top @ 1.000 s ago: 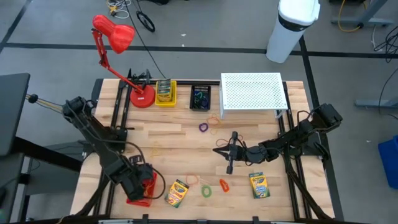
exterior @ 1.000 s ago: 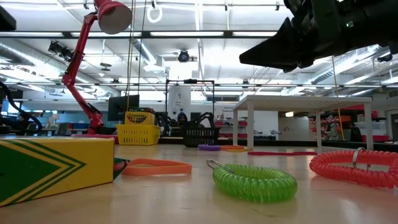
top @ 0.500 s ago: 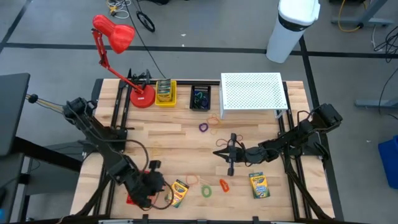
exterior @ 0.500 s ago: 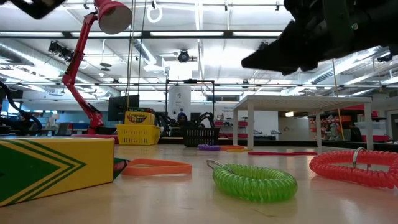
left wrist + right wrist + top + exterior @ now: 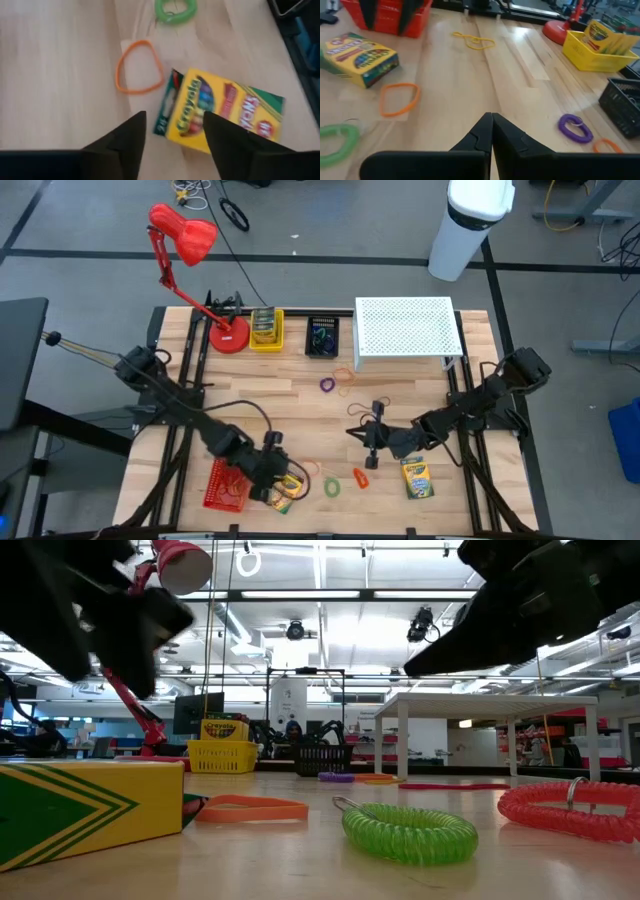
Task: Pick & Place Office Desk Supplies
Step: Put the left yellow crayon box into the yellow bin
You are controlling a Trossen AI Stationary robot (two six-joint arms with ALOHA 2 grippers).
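Crayon box (image 5: 220, 112) lies flat on the wooden table (image 5: 300, 395) right under my left gripper (image 5: 172, 132), its label up. In the high view its long axis runs slantwise across the near edge of the table, one short end toward the orange rubber band (image 5: 140, 67) and the green coil loop (image 5: 175, 9) beyond it. From my left wrist camera the two dark fingers (image 5: 125, 142) stand apart with a clear gap, straddling the end of the box that has the green side panel; I cannot tell whether they touch the cardboard. The red basket (image 5: 225, 483) sits just behind that gripper, on the arm's side.

My right gripper (image 5: 491, 131) hangs over the middle of the table with its fingers pressed together and nothing between them. Ahead of it in its wrist view lie a purple coil loop (image 5: 575, 127), a yellow rubber band (image 5: 474, 41) and, farther off, the yellow bin (image 5: 597, 50) with crayon boxes standing in it. A second crayon box (image 5: 415, 477) lies just beside the right gripper in the high view, its long axis nearly straight toward the table's near edge.
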